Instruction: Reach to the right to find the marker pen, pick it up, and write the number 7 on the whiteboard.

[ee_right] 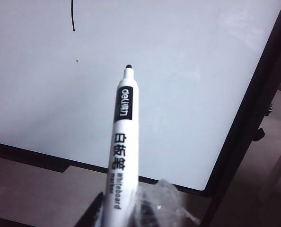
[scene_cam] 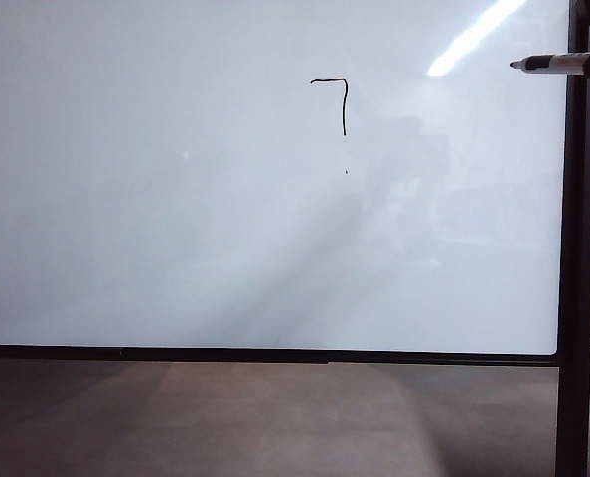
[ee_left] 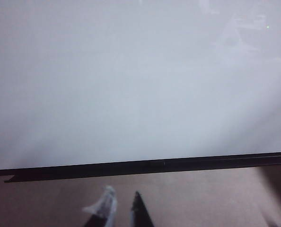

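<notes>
The whiteboard (scene_cam: 176, 219) fills the exterior view, with the number 7 (scene_cam: 344, 104) drawn in thin black at its upper middle. The marker pen (scene_cam: 555, 64) lies level at the upper right, tip pointing left, well to the right of the 7. In the right wrist view my right gripper (ee_right: 126, 210) is shut on the marker pen (ee_right: 123, 142), whose dark tip points at the whiteboard (ee_right: 202, 85) with white board showing round it; the 7's stem (ee_right: 73, 19) is off to one side. My left gripper (ee_left: 123, 198) hangs low below the whiteboard (ee_left: 131, 85), fingertips close together, holding nothing.
A tiny dark speck (scene_cam: 347, 172) sits just below the 7. The board's black bottom frame (scene_cam: 275, 354) and black upright post (scene_cam: 573, 258) bound it below and at the right. Brown floor (scene_cam: 275, 417) lies under the board.
</notes>
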{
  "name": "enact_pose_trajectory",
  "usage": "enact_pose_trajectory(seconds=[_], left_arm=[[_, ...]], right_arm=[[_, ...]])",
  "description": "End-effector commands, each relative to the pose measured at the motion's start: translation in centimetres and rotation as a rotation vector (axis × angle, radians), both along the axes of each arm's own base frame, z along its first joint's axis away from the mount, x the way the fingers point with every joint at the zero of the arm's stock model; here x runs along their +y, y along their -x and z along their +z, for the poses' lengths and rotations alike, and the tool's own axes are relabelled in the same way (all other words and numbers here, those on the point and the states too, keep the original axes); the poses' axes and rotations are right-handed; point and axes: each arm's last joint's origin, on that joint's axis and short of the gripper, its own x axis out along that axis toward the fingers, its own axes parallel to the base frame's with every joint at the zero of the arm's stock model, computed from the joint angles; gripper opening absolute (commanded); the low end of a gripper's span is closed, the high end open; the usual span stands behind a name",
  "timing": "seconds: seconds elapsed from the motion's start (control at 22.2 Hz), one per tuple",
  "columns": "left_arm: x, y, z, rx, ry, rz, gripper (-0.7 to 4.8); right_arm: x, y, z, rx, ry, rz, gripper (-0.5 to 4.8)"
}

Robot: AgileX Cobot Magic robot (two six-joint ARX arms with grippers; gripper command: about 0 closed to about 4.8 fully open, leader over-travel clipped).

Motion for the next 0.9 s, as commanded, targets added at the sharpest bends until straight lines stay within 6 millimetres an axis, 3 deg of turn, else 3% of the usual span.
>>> enact_pose_trajectory(seconds=[0.05,0.27,0.59,0.9], left_arm=[[0.0,0.0,0.1,-0.013,0.001,-0.003,0.48],[0.0,0.0,0.1,-0.013,0.001,-0.003,0.48],[0.0,0.0,0.1,-0.013,0.001,-0.003,0.48],[0.0,0.0,0.1,-0.013,0.001,-0.003,0.48]], right_arm=[[-0.8,0.5,0.1,-0.036,-0.017,-0.039,0.54],[-2.5,1.4,-1.4,-0.078,-0.032,-0.121,0.54],[-4.0,2.6,-3.3,-0.108,-0.032,-0.074,0.54],[-5.2,3.1,-6.0,-0.098,-0.023,-0.150,0.54]])
